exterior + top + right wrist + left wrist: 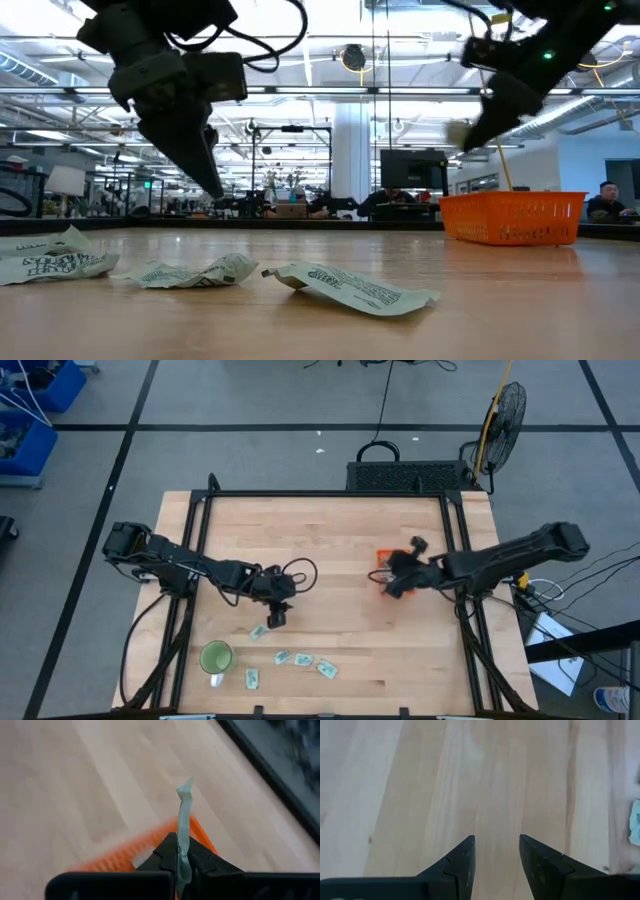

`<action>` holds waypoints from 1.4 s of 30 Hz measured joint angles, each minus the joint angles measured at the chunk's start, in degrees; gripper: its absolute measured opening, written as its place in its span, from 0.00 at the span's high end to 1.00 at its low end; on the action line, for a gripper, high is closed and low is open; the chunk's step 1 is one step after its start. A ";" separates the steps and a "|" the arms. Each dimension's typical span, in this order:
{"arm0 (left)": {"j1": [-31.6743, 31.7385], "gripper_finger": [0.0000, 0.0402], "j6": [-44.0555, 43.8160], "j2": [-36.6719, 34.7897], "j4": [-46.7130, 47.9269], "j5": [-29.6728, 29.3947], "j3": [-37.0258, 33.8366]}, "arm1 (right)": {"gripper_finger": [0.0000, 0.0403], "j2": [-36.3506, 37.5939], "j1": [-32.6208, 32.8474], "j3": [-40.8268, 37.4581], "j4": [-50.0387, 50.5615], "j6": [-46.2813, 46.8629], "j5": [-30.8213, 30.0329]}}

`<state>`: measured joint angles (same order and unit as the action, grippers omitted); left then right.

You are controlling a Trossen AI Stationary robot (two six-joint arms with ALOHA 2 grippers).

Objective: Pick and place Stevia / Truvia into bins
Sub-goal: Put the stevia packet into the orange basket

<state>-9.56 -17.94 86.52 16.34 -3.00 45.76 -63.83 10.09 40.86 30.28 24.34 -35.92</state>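
Several pale green and white Stevia sachets lie flat on the wooden table near its front left: one (258,631) just beside my left gripper (275,617), others (303,659) further forward. My left gripper (496,842) hovers open over bare wood, fingers slanting down, touching nothing. The orange bin (512,218) stands right of the table's centre. Above its near side, my right gripper (395,582) is shut on one sachet (184,805). My right gripper pinches a single sachet between its two fingers, by the sachet's lower part (183,845). The sachet is seen edge-on and sticks out past the fingertips, bent at its free end (186,787). It is lifted clear, over the orange bin's rim (125,855).
A round green cup (216,657) stands at the front left, with one sachet (252,678) beside it. Crumpled sachets (350,288) lie close to the front edge. A black frame borders the table's sides and back. Bare wood stretches between the two arms.
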 joint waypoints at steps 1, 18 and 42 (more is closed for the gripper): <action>0.00 0.60 -0.95 -0.01 0.68 0.04 0.00 | 0.99 1.03 -0.02 -0.09 3.36 3.10 -0.08; -3.40 0.60 -14.58 -0.07 9.87 0.15 0.00 | 0.83 3.04 -6.62 -12.24 -4.24 2.08 6.22; -14.96 0.60 -23.12 -0.09 18.48 -1.21 -0.62 | 0.71 3.08 -6.74 -12.26 -40.00 -24.71 8.87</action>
<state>-24.53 -41.07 86.43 34.82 -4.21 45.13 -60.75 3.36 28.60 -9.71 -0.36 -27.05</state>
